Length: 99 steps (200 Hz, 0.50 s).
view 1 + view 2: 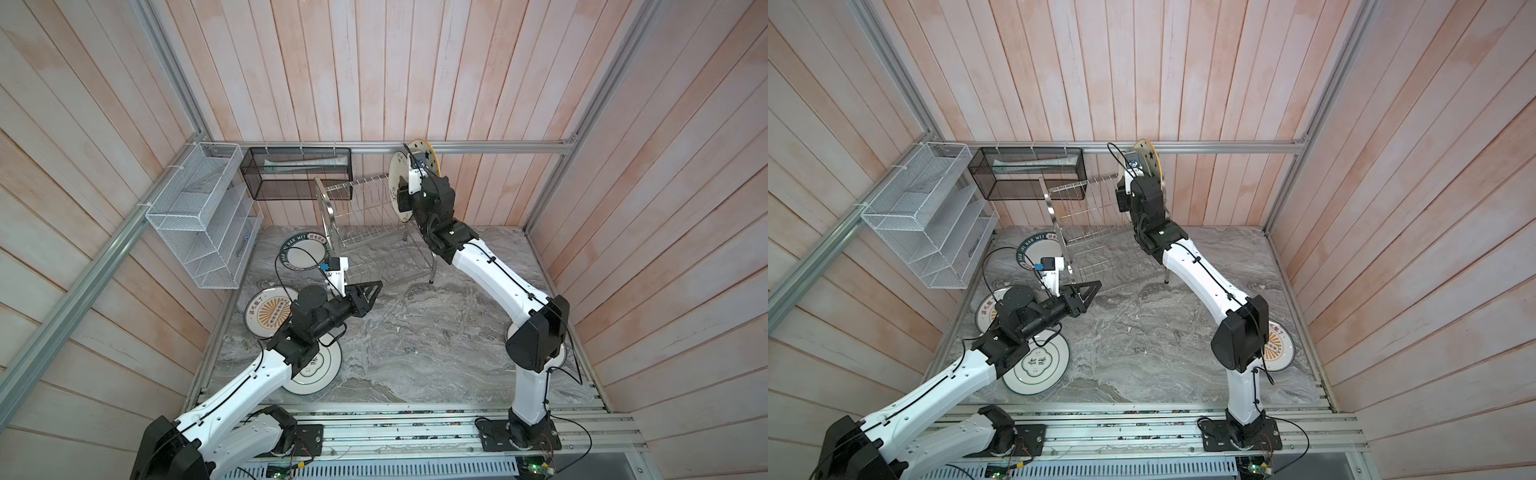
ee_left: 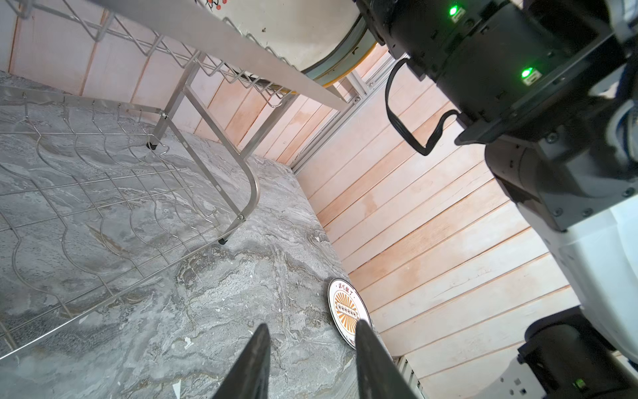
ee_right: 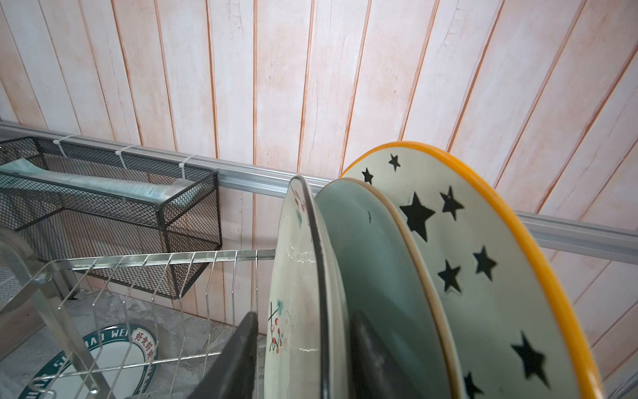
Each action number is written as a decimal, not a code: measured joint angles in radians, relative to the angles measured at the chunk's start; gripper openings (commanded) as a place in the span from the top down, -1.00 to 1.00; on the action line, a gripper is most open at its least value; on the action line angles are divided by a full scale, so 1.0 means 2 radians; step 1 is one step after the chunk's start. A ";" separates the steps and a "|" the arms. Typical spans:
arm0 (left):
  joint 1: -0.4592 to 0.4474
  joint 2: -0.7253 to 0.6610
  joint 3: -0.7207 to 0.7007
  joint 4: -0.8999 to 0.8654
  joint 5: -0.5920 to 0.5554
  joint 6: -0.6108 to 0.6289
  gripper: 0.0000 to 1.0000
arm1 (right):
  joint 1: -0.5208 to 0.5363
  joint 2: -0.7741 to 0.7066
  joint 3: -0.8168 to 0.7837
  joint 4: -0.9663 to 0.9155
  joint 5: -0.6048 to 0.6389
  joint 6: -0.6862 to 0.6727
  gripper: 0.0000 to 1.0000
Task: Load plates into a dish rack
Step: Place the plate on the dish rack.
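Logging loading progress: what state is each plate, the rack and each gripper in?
Rack: holds three plates.
Star plate: racked upright.
Blue plate: racked upright.
Flower plate: racked upright, straddled by right gripper.
Right gripper: open.
Left gripper: open, empty.
Hao Wei plate: flat on table.
Green-lettered plate: flat on table.
Left sunburst plate: flat on table.
Right sunburst plate: flat on table.

Plank walls (image 1: 415, 62) (marbled grey tabletop (image 1: 415, 332))
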<state>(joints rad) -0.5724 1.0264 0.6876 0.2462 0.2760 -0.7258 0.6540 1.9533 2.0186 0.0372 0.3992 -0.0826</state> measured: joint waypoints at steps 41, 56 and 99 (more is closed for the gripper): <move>0.000 0.000 0.000 0.000 0.000 0.000 0.16 | 0.000 -0.003 0.000 0.004 -0.008 -0.002 -0.24; 0.000 0.000 0.000 0.000 0.000 0.000 0.16 | 0.000 -0.007 0.000 0.005 -0.012 -0.004 -0.27; 0.000 0.000 0.000 0.000 0.000 0.000 0.16 | 0.000 -0.016 0.003 0.010 -0.027 -0.010 -0.34</move>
<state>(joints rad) -0.5724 1.0264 0.6876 0.2462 0.2760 -0.7261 0.6537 1.9205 2.0239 0.0566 0.3458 -0.1020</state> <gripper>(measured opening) 0.418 0.663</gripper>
